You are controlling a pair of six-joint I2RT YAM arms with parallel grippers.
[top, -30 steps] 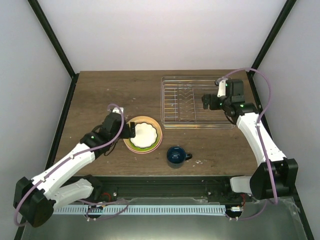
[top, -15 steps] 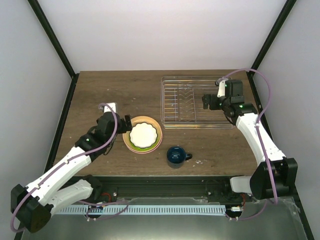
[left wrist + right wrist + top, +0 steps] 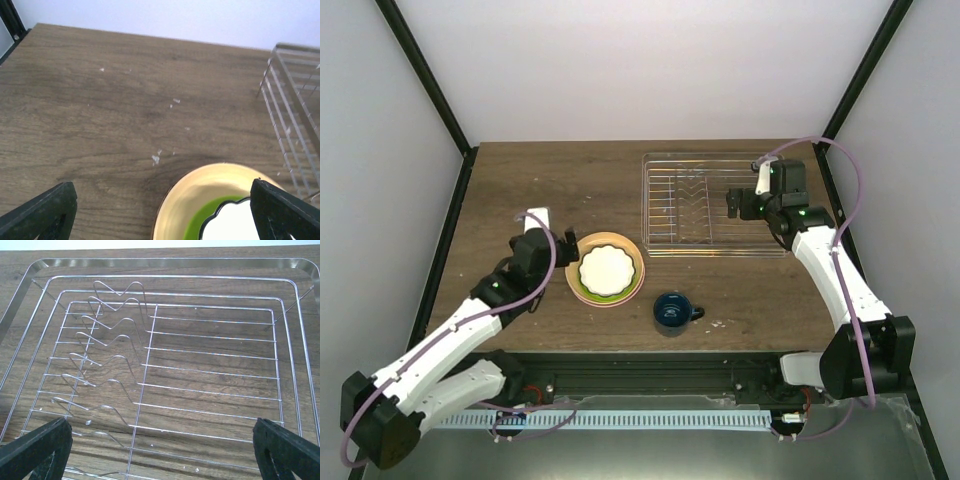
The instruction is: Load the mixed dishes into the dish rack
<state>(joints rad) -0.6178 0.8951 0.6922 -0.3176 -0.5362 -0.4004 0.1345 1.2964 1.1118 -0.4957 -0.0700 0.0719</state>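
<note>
A stack of dishes sits mid-table: a white scalloped plate (image 3: 604, 268) on a lime green plate (image 3: 628, 287) on an orange-yellow plate (image 3: 610, 241). In the left wrist view the orange-yellow plate (image 3: 205, 195), green plate (image 3: 207, 220) and white plate (image 3: 232, 225) show at the bottom. A dark blue mug (image 3: 671, 311) stands to the stack's lower right. The silver wire dish rack (image 3: 712, 204) is at the back right and holds nothing (image 3: 165, 365). My left gripper (image 3: 568, 247) is open just left of the stack. My right gripper (image 3: 733, 205) is open above the rack.
White crumbs (image 3: 156, 159) lie on the wooden table (image 3: 520, 190) behind the stack. Black frame posts (image 3: 425, 80) rise at the back corners. The table's front edge (image 3: 650, 352) runs just past the mug.
My left arm has drawn back to the left, off the stack of plates. The plates stay where they were. The right arm has barely moved.
</note>
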